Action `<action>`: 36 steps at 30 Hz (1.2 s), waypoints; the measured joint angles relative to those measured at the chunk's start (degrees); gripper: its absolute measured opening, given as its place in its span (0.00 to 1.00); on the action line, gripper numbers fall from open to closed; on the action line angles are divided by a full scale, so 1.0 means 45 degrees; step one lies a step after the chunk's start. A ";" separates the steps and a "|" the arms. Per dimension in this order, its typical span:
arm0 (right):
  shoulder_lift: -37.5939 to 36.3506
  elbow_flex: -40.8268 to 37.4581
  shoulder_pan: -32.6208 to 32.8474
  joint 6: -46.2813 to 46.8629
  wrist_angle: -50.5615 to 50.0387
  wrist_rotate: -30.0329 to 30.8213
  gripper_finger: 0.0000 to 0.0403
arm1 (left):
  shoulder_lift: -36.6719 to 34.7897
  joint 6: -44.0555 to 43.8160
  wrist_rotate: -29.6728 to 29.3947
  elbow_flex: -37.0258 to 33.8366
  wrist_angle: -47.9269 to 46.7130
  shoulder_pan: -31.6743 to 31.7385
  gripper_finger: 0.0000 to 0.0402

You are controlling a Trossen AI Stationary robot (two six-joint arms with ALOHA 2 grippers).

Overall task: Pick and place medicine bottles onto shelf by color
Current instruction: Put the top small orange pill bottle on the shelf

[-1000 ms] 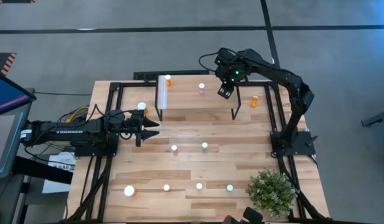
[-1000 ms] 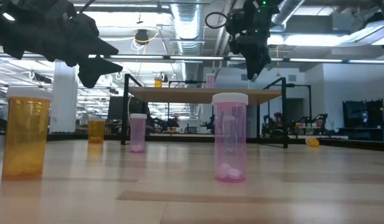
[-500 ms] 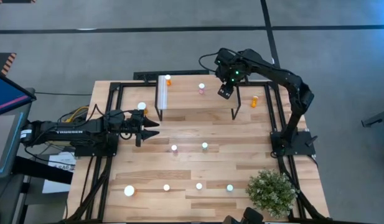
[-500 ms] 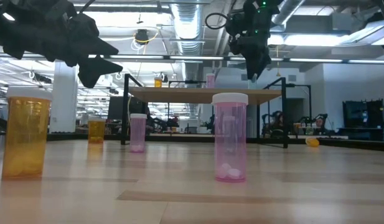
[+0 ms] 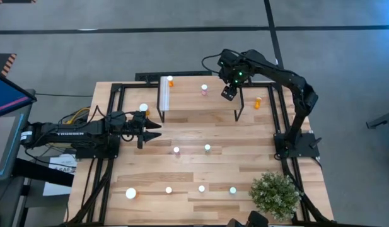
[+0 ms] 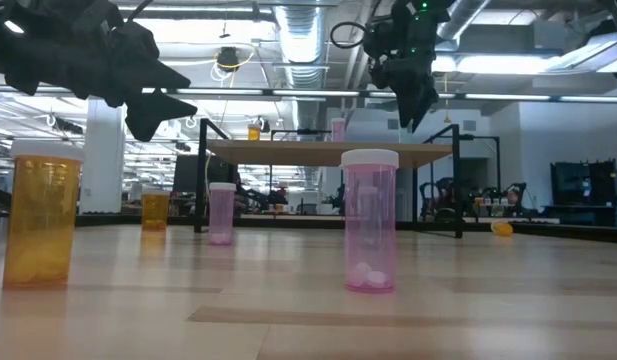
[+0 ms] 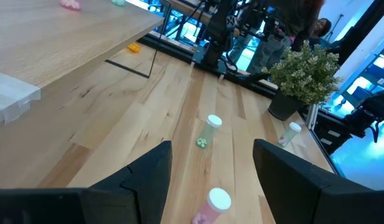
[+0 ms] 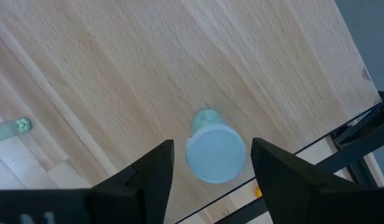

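Note:
The shelf (image 5: 200, 104) stands at the table's far side. On its top stand an orange medicine bottle (image 5: 169, 81), a pink one (image 5: 204, 90) and a teal one (image 8: 215, 152). My right gripper (image 8: 211, 163) points down over the teal bottle, open, with a finger on either side of its white cap and a small gap on each side. In the high view this gripper (image 5: 227, 93) hides that bottle. My left gripper (image 5: 154, 129) waits open above the table's left part, holding nothing. Several more bottles stand on the table, among them a pink one (image 5: 176, 151) and a teal one (image 5: 207, 148).
A row of bottles (image 5: 202, 188) stands near the front edge, with a larger one (image 5: 131, 193) at its left. An orange bottle (image 5: 258, 101) lies on the table by the shelf's right legs. A potted plant (image 5: 275, 192) sits at the front right.
My right gripper has opened wider over the shelf and has stayed in place.

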 joint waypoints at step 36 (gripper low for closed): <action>-0.3464 0.0958 0.1487 0.0380 0.0401 0.1096 0.56 | 0.0000 -0.0054 0.0034 0.0000 -0.0131 -0.0003 0.53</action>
